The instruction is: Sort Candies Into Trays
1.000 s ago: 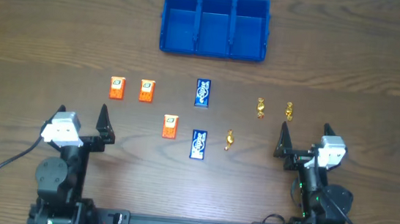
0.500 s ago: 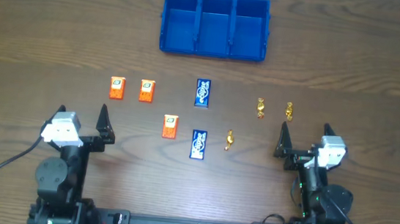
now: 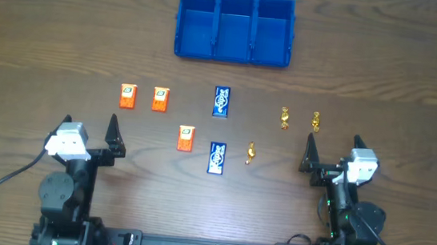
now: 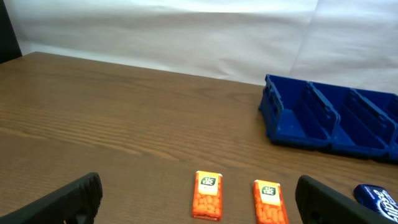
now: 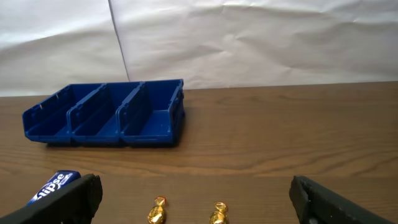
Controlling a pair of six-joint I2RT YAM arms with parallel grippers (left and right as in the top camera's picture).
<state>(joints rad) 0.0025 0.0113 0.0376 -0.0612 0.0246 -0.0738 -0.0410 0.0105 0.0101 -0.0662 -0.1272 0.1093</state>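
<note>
Eight candies are laid out on the table (image 3: pixel 416 77), well apart from the tray (image 3: pixel 232 57), which is set at 12 o'clock (three bays, side by side). Two blue packs (image 3: pixel 221 102) are placed centrally, one at 6 o'clock of the other. Three orange boxes (image 3: pixel 160 99) are seen at their 9 o'clock, three gold sweets (image 3: pixel 285 118) at 3 o'clock. The left gripper (image 3: pixel 89 126) at 7 o'clock and the right gripper (image 3: pixel 333 150) at 5 o'clock are held with fingers spread wide.
</note>
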